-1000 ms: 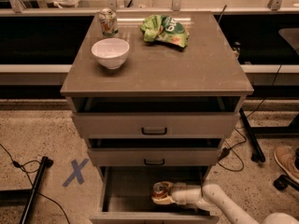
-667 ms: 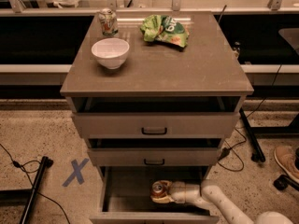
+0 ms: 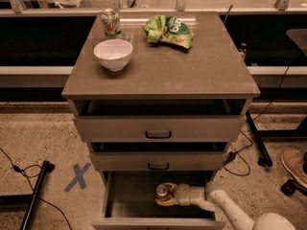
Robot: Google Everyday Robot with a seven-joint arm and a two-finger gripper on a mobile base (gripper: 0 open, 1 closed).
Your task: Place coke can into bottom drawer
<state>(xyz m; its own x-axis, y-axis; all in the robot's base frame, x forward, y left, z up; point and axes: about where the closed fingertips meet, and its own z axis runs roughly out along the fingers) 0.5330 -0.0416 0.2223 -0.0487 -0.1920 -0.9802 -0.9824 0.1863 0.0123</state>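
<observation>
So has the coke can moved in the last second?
No, not noticeably: the coke can, held in the gripper inside the bottom drawer, stays below and just right of the middle drawer's handle.

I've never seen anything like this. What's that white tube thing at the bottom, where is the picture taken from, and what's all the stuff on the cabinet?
The white tube is a robot's arm, reaching in from the lower right. There is only one picture, from a camera looking down at the front of a cabinet with three drawers. Where that camera is mounted is not on record.

At the arm's tip is the gripper, the part that grasps things. It is inside the open bottom drawer, with the coke can right at it, silver top showing. I cannot tell whether the can is clamped or already let go.

On top of the cabinet are a white bowl, a pale green can and a crumpled green bag. A blue X is marked on the floor.
</observation>
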